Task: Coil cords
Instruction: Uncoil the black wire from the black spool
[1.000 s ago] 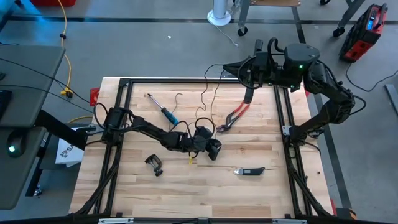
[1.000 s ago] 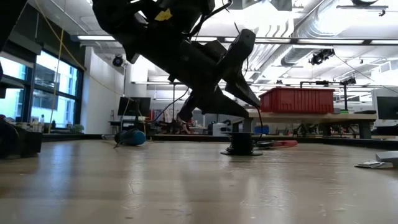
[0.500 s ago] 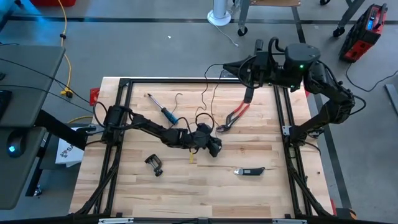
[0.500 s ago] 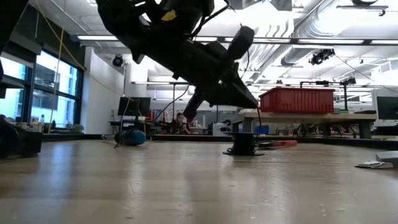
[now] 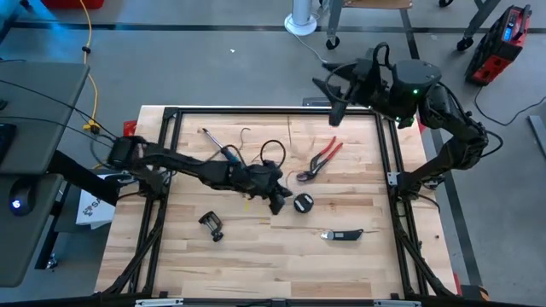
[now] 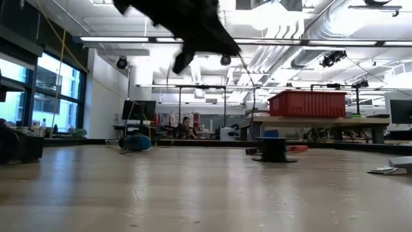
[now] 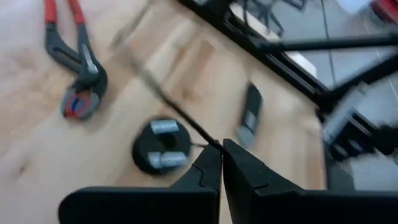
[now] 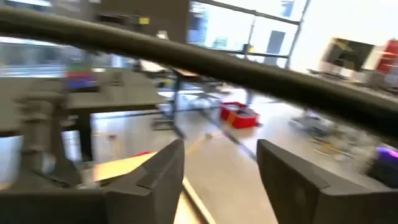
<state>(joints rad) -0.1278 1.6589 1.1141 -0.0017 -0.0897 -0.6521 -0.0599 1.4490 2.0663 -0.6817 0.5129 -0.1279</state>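
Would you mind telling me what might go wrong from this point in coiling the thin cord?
1. The left gripper is shut on the thin cord well above the small black reel; a hard pull might drag or tip the reel, or slip the cord out.
2. The red pliers lie close to the reel, so loose cord could snag on them.
3. The right gripper hangs open above the table's far edge, holding nothing, so it cannot steady the reel.

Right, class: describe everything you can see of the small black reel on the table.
The reel is a small round black spool with flat flanges and a narrower core, seen side-on in the low view. It looks like plastic, with two pale patches on its top face. It stands upright on the wooden table, below the red pliers. A hair-thin dark cord runs from it to the shut left claw, well above it.
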